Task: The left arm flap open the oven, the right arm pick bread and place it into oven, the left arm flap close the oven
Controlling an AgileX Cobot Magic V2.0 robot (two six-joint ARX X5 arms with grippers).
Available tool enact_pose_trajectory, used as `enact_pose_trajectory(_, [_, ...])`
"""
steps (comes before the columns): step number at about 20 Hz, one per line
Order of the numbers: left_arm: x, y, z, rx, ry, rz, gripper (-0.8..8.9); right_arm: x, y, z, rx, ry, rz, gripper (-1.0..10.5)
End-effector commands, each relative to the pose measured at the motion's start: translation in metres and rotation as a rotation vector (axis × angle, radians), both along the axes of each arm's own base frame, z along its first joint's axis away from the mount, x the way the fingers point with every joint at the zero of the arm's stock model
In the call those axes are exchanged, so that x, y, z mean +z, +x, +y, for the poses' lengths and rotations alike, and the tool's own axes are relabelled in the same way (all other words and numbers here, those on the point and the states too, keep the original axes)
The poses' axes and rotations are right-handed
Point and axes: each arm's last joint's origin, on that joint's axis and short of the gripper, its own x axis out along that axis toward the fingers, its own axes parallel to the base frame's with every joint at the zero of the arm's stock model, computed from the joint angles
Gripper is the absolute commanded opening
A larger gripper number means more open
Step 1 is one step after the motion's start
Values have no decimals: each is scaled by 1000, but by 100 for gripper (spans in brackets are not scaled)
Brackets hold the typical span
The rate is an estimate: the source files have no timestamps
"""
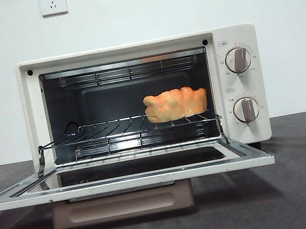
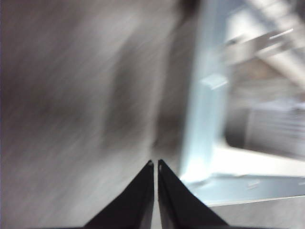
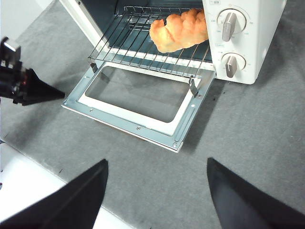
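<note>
Your bread (image 1: 175,104) already sits on the wire rack (image 1: 126,132) at centre right of the front view, inside the oven (image 1: 145,101), whose door (image 1: 125,175) lies flat along the lower frame. The step left is the closing flap. Your left pincer (image 2: 154,164) is pinched together, close beside the door's corner. Slip it under the door's front edge and lift in a smooth arc. The right pincer (image 3: 157,164) hangs spread wide, empty, well back over the bench (image 3: 248,124); leave it there.
</note>
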Motion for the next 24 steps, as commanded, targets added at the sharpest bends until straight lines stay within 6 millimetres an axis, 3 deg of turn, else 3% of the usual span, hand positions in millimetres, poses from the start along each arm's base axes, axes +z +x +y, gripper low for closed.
enact_pose_trajectory(1, [-9,2,-1,-23,-5,55,14,6,0,-1,-4,4,-35,320])
enact_pose_trajectory(12, [-26,15,-5,-78,-127,123,14,6,0,-1,-9,2,-43,320])
enact_pose_trajectory(24, [-26,17,-7,-115,-199,113,14,6,0,-1,-10,2,-43,320])
